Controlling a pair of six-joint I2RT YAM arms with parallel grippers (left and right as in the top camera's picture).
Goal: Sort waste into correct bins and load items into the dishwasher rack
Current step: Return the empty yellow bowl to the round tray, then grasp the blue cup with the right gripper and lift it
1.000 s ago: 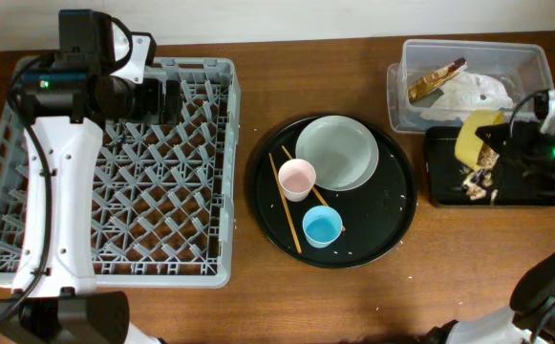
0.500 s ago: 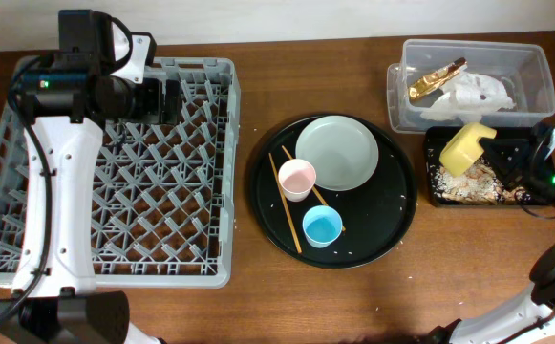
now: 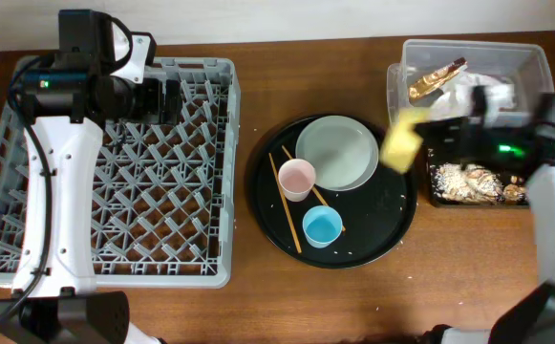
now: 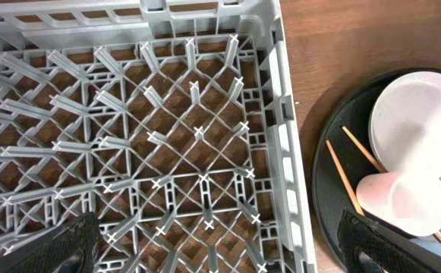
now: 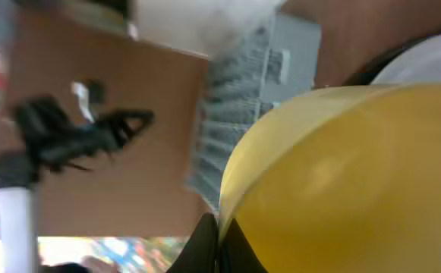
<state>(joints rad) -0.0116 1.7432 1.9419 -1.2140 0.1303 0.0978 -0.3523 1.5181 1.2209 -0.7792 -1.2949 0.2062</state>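
Right gripper (image 5: 218, 236) clamped on yellow bowl (image 3: 402, 139) rim, near plate (image 3: 337, 153). Left gripper (image 4: 231, 246) spread wide, empty, over rack (image 4: 281, 114).

No legible text, labels, brands, numbers or signs in any view. Right wrist view motion-blurred, nothing readable there.
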